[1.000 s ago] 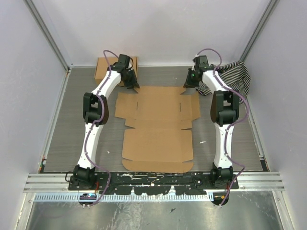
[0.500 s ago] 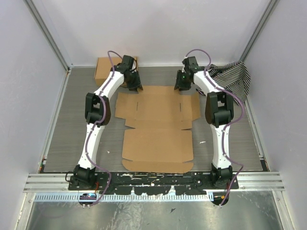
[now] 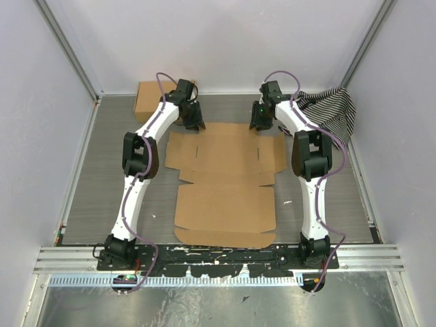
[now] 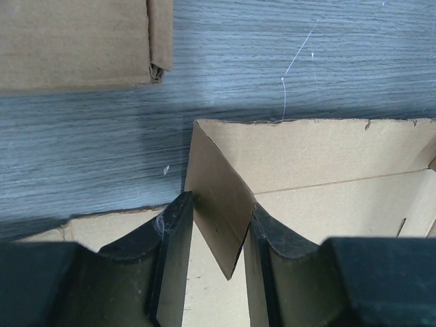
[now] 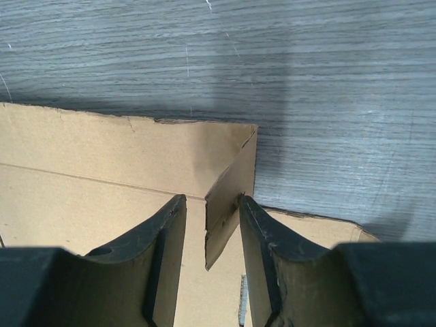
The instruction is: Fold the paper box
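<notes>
The paper box [image 3: 225, 177] lies mostly flat as a brown die-cut sheet in the middle of the table. My left gripper [image 3: 194, 122] is at its far left corner. There a raised corner flap [image 4: 221, 197] slants across the gap between my open fingers [image 4: 174, 252], touching both tips. My right gripper [image 3: 258, 122] is at the far right corner. It stands open astride another raised flap [image 5: 228, 197], which leans against the right finger [image 5: 255, 231] and is apart from the left one. The far edge strip [image 5: 122, 146] of the sheet shows between the flaps.
A compact brown cardboard box [image 3: 151, 97] stands at the back left, just beyond the left gripper, its near corner [image 4: 82, 41] showing in the left wrist view. A black-and-white striped cloth [image 3: 330, 109] lies bunched at the back right. White walls enclose the grey table [image 3: 102, 184].
My right arm shifted slightly left at the sheet's far right corner and its jaws opened. My left gripper shifted slightly right onto the far left corner and opened a little.
</notes>
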Controlling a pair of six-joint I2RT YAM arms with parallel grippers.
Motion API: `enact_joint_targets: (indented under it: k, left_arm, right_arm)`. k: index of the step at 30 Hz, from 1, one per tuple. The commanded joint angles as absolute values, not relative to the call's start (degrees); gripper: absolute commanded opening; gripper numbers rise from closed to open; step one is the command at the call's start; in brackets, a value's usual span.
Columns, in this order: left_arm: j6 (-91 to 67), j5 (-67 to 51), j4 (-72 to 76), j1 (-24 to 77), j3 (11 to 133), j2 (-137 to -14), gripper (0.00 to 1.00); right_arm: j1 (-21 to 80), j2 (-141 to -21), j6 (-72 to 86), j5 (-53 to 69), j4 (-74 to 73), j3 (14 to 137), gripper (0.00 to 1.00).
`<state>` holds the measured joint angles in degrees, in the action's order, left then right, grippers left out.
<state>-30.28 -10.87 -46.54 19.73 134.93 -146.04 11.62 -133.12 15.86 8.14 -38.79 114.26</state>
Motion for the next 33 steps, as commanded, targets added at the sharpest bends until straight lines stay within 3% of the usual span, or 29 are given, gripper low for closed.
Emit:
enact_joint_targets:
  k: [1, 14, 33]
  left_arm:
    - [-30.34, -10.12, -47.02, 19.95, 137.33, -142.7, 0.41]
    - [-30.61, -8.52, -48.42, 19.96, 138.76, -140.13, 0.4]
    - [-36.21, -15.71, -41.83, 20.83, 136.34, -144.17, 0.39]
  right_arm:
    - [11.99, -128.84, 14.49, 6.26, -38.8, 117.65, 0.43]
    - [12.02, -129.67, 14.15, 6.53, -38.91, 118.9, 0.44]
    - [12.38, -133.94, 15.19, 11.18, -39.62, 122.09, 0.45]
